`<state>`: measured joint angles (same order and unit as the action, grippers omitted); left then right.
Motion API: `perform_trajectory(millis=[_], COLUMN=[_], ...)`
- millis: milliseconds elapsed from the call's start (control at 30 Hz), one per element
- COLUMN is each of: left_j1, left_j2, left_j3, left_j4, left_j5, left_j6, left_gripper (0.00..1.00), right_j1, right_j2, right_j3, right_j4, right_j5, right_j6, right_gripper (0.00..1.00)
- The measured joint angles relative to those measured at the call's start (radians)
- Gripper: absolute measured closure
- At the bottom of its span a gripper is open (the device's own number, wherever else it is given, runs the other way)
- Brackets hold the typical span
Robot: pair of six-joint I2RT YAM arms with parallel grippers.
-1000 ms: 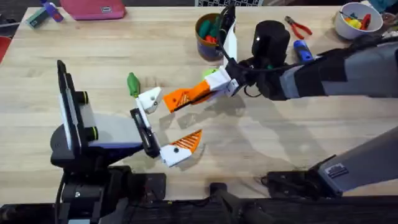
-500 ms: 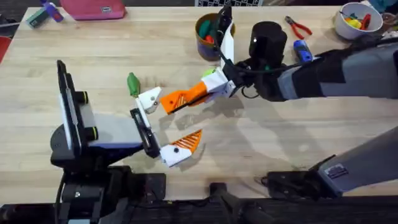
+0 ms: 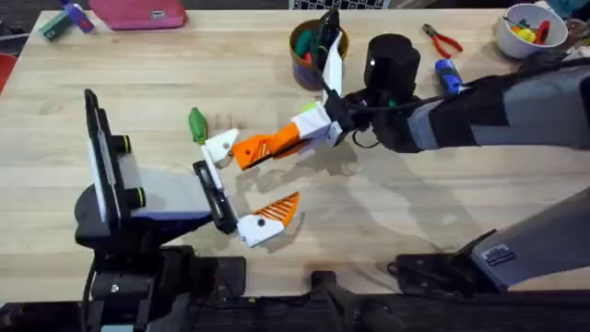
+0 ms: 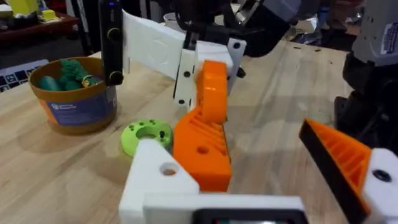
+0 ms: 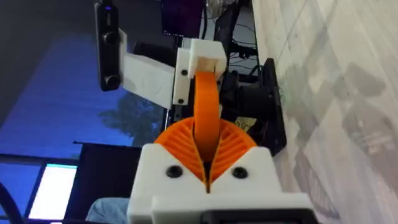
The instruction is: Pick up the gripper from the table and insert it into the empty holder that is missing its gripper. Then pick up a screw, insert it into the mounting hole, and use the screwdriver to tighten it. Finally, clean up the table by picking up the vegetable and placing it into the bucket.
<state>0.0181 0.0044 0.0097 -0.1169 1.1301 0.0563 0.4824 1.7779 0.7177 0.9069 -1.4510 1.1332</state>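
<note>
My right gripper [image 3: 293, 136] is shut on the gripper [image 3: 253, 149], an orange wedge, and holds its far end against the holder [image 3: 221, 146]. The holder is the bare white mount on my left arm. In the left wrist view the orange gripper [image 4: 200, 149] lies along the holder [image 4: 158, 180]; whether it is seated I cannot tell. My left gripper [image 3: 244, 184] stands open, and its other finger [image 3: 275, 214] carries an orange tip. The green vegetable [image 3: 196, 124] lies just beyond the holder. The bucket [image 3: 313, 51] stands at the back, and the blue screwdriver [image 3: 447, 74] lies at the right.
Red pliers [image 3: 442, 39] and a white bowl [image 3: 525, 28] sit at the back right. A pink case [image 3: 138, 13] is at the back left. A lime-green disc [image 4: 146, 134] lies under my right gripper. My right arm spans the table's right half.
My right gripper has carried the orange gripper a little to the left, closer onto the holder. The left arm has stayed still.
</note>
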Motion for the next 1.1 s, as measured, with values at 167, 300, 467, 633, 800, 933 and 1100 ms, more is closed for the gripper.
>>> perform_trajectory(millis=[167, 300, 467, 633, 800, 933, 1100], left_j1=[0.0, 0.0, 0.0, 0.0, 0.0, 0.0, 0.0], left_j2=[0.0, 0.0, 0.0, 0.0, 0.0, 0.0, 0.0], left_j3=[0.0, 0.0, 0.0, 0.0, 0.0, 0.0, 0.0], left_j4=[0.0, 0.0, 0.0, 0.0, 0.0, 0.0, 0.0], left_j5=[0.0, 0.0, 0.0, 0.0, 0.0, 0.0, 0.0], left_j6=[0.0, 0.0, 0.0, 0.004, 0.004, 0.004, 0.004], left_gripper=[0.015, 0.015, 0.015, 0.014, 0.014, 0.015, 0.015], right_j1=[0.0, 0.0, 0.001, 0.013, 0.026, 0.031, 0.05], right_j2=[0.0, 0.0, 0.0, 0.0, 0.0, 0.0, 0.0], right_j3=[0.0, 0.0, 0.004, 0.021, 0.026, 0.03, 0.041], right_j4=[0.0, 0.003, 0.003, 0.002, -0.014, -0.027, -0.031], right_j5=[0.001, 0.007, 0.015, 0.036, 0.053, 0.067, 0.091], right_j6=[-0.011, -0.013, -0.008, 0.016, 0.029, 0.036, 0.042], right_gripper=[0.991, 0.991, 0.991, 0.991, 0.991, 0.991, 0.991])
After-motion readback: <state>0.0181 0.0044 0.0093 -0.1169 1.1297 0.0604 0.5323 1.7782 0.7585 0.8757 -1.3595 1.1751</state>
